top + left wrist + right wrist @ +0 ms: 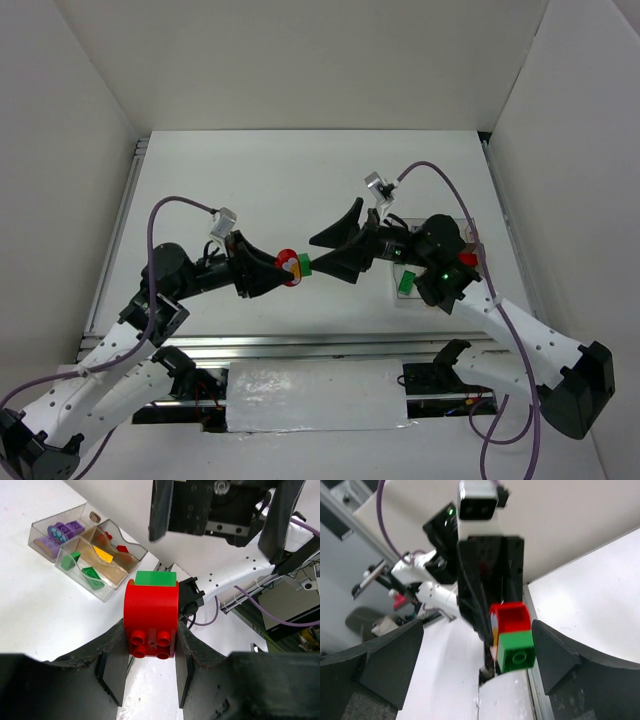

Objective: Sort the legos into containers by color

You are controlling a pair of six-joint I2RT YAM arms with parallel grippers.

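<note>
Over the tabletop [300, 180] the left arm [110, 360] and right arm [520, 335] reach inward, wrists roughly level, tips meeting mid-air, the divided box [112, 587] below by the right arm. The left pincer [280, 270] is clamped on a red brick's [150, 612] flat sides. The right pincer [315, 255] gapes wide, flanking the green brick [156, 578] stuck to it, touching nothing. Both bricks look light, rigid and slick, so best pinched across flat sides

White table [300, 180]; clear divided container [112, 590] resting on it, right side; legos [65, 530] inside compartments.
</note>
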